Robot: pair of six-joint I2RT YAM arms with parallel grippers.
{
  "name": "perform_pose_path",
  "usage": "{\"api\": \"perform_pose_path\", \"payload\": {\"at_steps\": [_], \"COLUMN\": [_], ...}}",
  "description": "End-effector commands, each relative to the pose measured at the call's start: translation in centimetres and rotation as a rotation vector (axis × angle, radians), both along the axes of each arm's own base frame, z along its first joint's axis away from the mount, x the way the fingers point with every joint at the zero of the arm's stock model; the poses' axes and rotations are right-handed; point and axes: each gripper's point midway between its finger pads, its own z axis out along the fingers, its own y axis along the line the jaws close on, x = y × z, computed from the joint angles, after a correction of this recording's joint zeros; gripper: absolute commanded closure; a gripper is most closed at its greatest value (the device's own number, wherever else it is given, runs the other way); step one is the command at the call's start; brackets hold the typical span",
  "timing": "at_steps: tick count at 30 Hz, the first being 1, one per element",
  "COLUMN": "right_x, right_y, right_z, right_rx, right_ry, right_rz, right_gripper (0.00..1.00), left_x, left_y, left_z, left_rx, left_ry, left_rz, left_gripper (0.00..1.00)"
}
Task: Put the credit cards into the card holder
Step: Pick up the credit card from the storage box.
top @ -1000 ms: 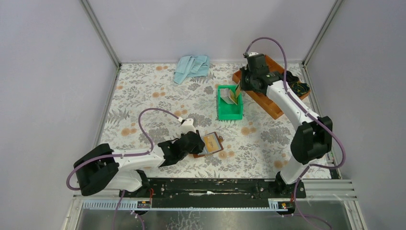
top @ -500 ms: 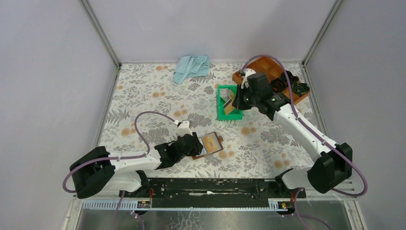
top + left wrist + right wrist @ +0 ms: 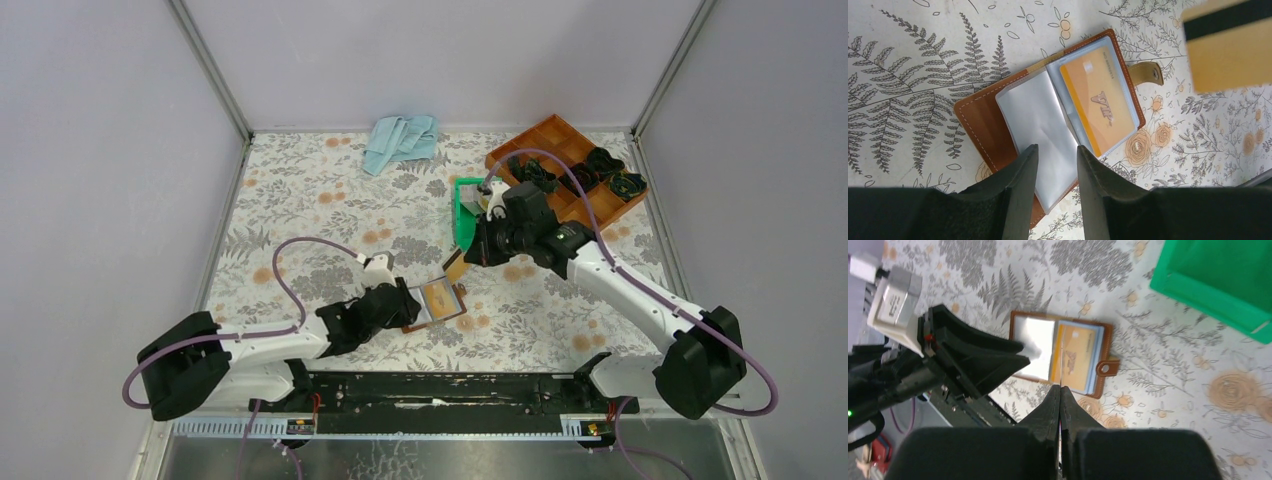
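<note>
The card holder lies open on the floral table, brown leather with clear sleeves and an orange VIP card in its right half. My left gripper is open low over the sleeves' near edge, gripping nothing. A gold-tan credit card with a dark stripe hangs just above and behind the holder, and my right gripper is shut on it. From the right wrist the card shows edge-on over the holder. From the left wrist it fills the upper right.
A green plastic bin stands behind the right gripper, partly covered by the arm. A wooden compartment tray with dark items sits at the back right. A light blue cloth lies at the back centre.
The right arm swung from the green bin down and toward the holder, carrying the gold-tan card. The left gripper's jaws widened and it shifted slightly at the holder.
</note>
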Motion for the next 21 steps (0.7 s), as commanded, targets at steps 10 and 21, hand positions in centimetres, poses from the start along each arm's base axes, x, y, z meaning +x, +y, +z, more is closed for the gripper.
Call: {"api": "perform_pose_path", "payload": {"at_steps": [10,21], "right_x": [-5.0,-6.3], "right_y": [3.0,3.9], "right_z": [-0.9,-2.5], "right_rx": [0.18,0.251], "right_ry": [0.117,0.176], "right_rz": [0.229,0.285], "right_gripper": [1.0,1.0], "left_x": [0.4,0.3], "left_y": [-0.5,-0.9], "left_z": [2.0,2.4], "left_rx": [-0.122,-0.168], "left_ry": [-0.104,-0.13], "left_rz": [-0.009,-0.049], "left_gripper": [0.56,0.52]}}
